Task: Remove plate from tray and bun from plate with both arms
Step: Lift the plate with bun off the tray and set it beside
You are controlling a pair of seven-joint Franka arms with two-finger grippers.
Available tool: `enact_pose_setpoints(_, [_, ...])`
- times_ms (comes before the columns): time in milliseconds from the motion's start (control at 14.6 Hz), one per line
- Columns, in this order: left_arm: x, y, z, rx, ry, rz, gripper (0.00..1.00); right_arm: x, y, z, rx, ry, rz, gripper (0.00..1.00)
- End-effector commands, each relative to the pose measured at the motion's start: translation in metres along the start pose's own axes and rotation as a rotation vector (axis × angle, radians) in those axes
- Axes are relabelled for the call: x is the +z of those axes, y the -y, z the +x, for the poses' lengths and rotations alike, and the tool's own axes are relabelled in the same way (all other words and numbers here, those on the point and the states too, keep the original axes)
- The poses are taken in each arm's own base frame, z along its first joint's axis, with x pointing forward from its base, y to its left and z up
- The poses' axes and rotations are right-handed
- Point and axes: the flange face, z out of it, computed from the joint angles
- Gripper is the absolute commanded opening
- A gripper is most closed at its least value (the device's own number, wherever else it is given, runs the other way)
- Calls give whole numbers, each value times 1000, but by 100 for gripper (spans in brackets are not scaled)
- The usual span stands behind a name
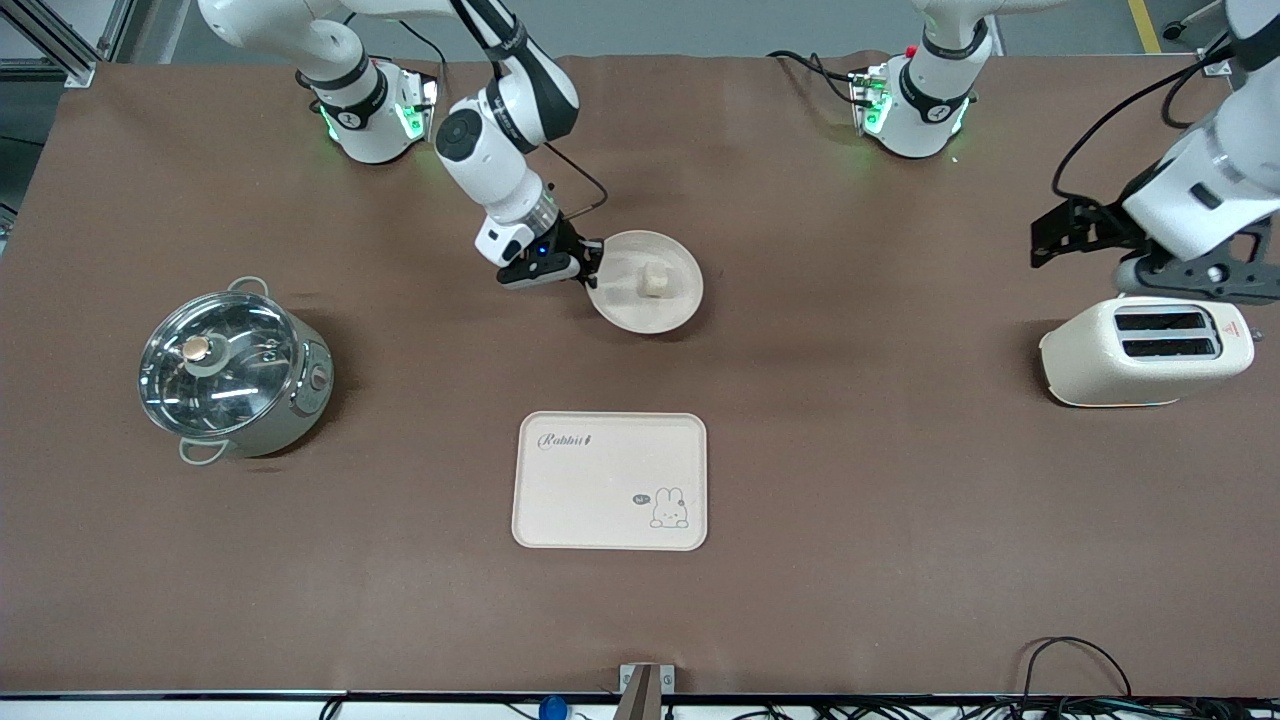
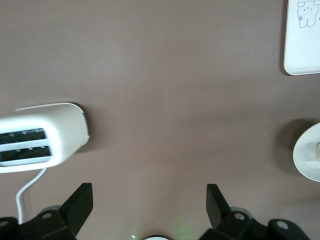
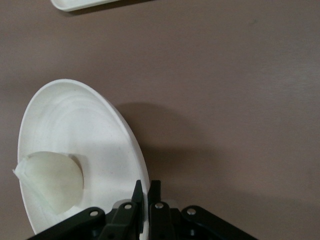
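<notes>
A round cream-white plate (image 1: 660, 312) (image 3: 80, 120) is in the middle of the table, farther from the front camera than the tray. My right gripper (image 1: 592, 262) (image 3: 146, 192) is shut on the plate's rim, one finger inside the rim and one outside. The plate is tilted and casts a shadow on the cloth. The small pale bun (image 1: 654, 280) (image 3: 50, 180) lies in the plate. My left gripper (image 1: 1040, 245) (image 2: 149, 200) hangs open and empty over the table beside the toaster. The plate's edge (image 2: 307, 157) also shows in the left wrist view.
A cream rectangular tray (image 1: 610, 480) (image 2: 302, 40) with a rabbit drawing lies nearer the front camera. A steel pot with a glass lid (image 1: 232, 372) stands toward the right arm's end. A cream toaster (image 1: 1145, 350) (image 2: 40, 137) stands toward the left arm's end.
</notes>
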Motion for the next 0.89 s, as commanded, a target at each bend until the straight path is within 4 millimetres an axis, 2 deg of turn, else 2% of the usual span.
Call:
enact_pose_setpoints(0, [25, -40, 20, -46, 20, -16, 100, -3, -28, 17, 10, -58, -14, 0])
enact_pose_setpoints(137, [47, -62, 36, -59, 17, -15, 100, 4, -45, 37, 25, -72, -25, 0])
enact_pose_setpoints(342, [84, -82, 57, -37, 26, -25, 100, 13, -36, 36, 15, -119, -22, 0])
enact_pose_setpoints(479, [104, -98, 64, -44, 40, -28, 100, 20, -22, 43, 18, -133, -4, 0])
enact_pose_setpoints(685, [129, -143, 64, -54, 39, -27, 100, 37, -22, 46, 28, -126, -9, 4])
enact_pose_setpoints(822, [144, -187, 59, -77, 34, -34, 100, 38, -22, 45, 27, -125, -11, 4])
